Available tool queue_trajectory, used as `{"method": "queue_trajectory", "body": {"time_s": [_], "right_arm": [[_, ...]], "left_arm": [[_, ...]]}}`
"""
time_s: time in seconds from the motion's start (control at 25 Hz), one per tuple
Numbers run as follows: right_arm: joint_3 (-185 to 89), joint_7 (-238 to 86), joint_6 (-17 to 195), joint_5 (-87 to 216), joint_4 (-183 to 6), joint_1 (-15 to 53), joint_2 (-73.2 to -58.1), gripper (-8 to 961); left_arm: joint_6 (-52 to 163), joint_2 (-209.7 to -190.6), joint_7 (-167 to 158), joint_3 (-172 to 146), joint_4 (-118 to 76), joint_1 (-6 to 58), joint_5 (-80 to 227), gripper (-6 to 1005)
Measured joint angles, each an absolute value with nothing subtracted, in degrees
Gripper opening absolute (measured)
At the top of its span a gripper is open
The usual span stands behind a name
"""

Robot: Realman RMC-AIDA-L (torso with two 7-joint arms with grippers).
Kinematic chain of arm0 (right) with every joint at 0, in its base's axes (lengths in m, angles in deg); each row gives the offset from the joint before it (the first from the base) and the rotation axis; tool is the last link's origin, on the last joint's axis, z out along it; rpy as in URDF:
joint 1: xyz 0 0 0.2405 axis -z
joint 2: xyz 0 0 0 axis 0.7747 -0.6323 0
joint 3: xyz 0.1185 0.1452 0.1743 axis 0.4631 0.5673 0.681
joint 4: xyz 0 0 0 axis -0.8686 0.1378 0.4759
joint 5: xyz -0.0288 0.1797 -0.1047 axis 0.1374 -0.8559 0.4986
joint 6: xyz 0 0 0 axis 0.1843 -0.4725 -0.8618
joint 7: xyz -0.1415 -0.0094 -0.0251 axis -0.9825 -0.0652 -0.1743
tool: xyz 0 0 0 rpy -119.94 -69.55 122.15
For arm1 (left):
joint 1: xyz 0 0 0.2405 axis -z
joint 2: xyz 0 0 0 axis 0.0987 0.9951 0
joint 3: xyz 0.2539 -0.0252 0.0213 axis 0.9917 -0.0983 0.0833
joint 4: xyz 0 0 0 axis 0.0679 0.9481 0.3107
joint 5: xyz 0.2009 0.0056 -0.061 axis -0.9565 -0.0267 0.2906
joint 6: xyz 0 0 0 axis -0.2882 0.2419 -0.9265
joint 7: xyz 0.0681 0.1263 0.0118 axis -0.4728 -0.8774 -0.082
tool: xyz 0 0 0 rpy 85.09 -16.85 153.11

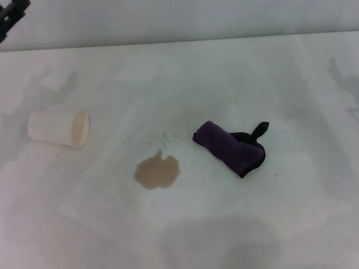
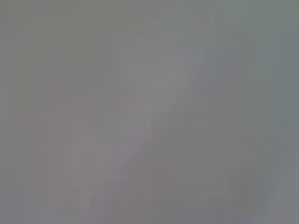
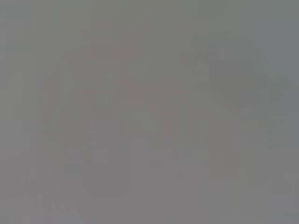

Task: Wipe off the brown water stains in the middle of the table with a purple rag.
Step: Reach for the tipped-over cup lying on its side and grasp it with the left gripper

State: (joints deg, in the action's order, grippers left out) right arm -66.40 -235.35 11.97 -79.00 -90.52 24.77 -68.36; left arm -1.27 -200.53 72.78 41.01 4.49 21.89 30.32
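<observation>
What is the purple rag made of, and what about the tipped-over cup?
The purple rag looks like soft, matte cloth: it bunches into a thick roll, with black edging and a loop tab. The cup, lying on its side, looks like pale, slightly see-through thin plastic, though it could be paper.

Open table all around purple rag; tipped cup well left of brown water stains.

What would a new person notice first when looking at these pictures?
The purple rag stands out most, a dark rolled bundle lying on the white table just right of the middle. Beside it, to its left and a little nearer the robot, are the brown water stains, one tan blotch. A pale cup lies on its side at the far left; only the tip of my left gripper is in view, at the top-left corner.
</observation>
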Motion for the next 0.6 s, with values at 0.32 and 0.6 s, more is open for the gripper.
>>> {"method": "queue_trajectory", "body": {"time_s": [0.32, 0.6], "right_arm": [[-66.38, -235.26, 11.09, -78.99, -85.94, 25.47, -68.77, 876], [-66.3, -233.82, 9.2, -79.06, -82.07, 26.3, -68.91, 876]], "left_arm": [[-1.36, -193.16, 89.46, 40.57, 15.66, 22.09, 8.29, 875], [-4.59, -190.67, 95.84, 40.54, 24.01, 24.14, -6.03, 875]]}}
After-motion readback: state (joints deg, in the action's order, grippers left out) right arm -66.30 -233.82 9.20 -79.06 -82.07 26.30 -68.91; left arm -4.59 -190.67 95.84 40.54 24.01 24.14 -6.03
